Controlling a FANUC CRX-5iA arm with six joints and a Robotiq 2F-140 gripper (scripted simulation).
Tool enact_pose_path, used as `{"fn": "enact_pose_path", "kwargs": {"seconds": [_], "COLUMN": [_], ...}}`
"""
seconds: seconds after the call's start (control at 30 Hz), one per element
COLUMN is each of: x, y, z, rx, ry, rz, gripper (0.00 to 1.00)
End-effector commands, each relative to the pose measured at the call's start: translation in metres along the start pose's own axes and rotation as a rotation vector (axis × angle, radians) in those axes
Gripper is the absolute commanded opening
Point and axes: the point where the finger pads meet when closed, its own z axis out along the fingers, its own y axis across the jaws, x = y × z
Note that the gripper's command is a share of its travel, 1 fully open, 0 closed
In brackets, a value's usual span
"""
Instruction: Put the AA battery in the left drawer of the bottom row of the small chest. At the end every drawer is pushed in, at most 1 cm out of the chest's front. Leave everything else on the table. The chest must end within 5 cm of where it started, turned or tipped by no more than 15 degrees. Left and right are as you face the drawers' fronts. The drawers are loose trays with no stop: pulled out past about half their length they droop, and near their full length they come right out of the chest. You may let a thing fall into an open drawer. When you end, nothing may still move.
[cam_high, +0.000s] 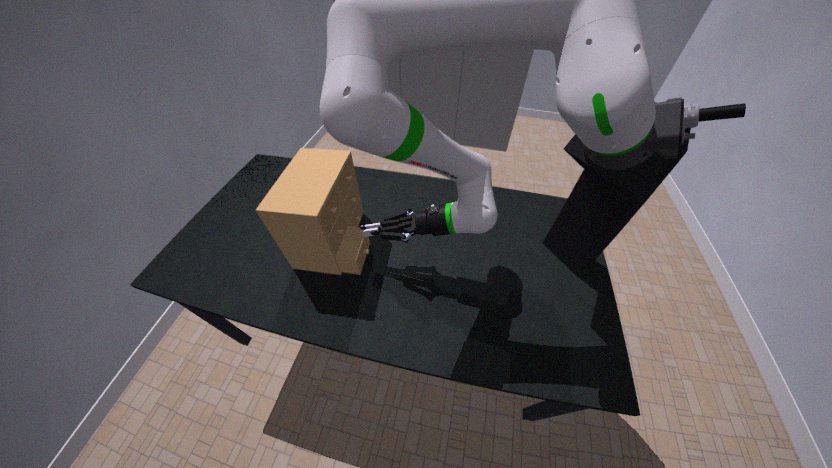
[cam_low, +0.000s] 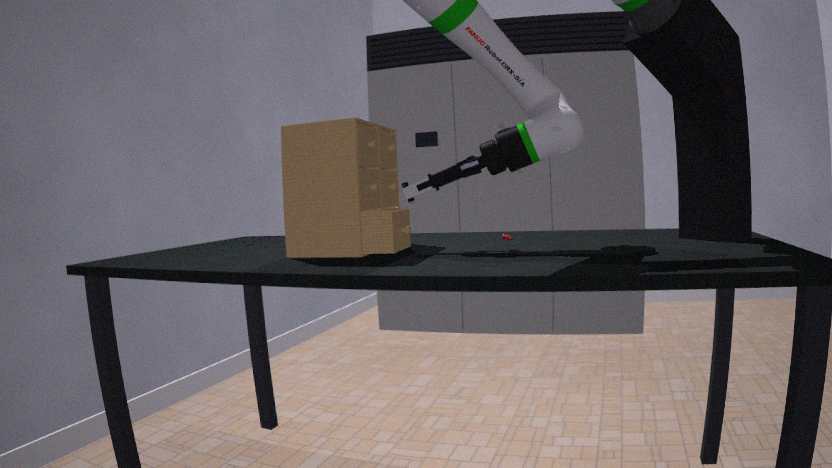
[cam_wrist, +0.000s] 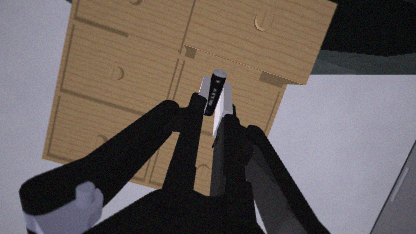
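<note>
Chest: the tall tan wooden small chest stands upright on the dark worktop, drawer fronts facing the arm.
Bottom-row drawer: one drawer of the bottom row juts out from the chest front; in the wrist view it is the one nearest the gripper tip. I judge it to be the target left drawer, though the pictures alone do not settle left from right.
Other drawers: they look flush with the front.
Gripper: the black two-finger gripper reaches almost level toward the chest front, its tip just beside the middle row and above the protruding drawer.
Fingers: the fingers are drawn nearly together, clamped on the battery.
Battery: the slim black-and-silver cylindrical AA battery sticks out past the fingertips, pointing at the chest.
Red item: a small red object lies on the worktop, well apart from the chest.
Done: drawer opened, battery picked up and carried to the chest.
Left: bring the battery over the open tray, release it, push the drawer in, retreat.
</note>
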Motion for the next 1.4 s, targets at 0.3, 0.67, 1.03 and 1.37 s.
{"fn": "enact_pose_path", "kwargs": {"seconds": [0.3, 0.67, 1.03, 1.37], "x": [-0.011, -0.016, -0.016, -0.016], "y": [0.000, 0.000, 0.000, 0.000], "z": [0.033, 0.045, 0.046, 0.046], "rx": [0.000, 0.000, 0.000, 0.000], "ry": [0.001, 0.001, 0.001, 0.001], "rz": [0.000, 0.000, 0.000, 0.000], "gripper": [0.06, 0.06, 0.06, 0.06]}}
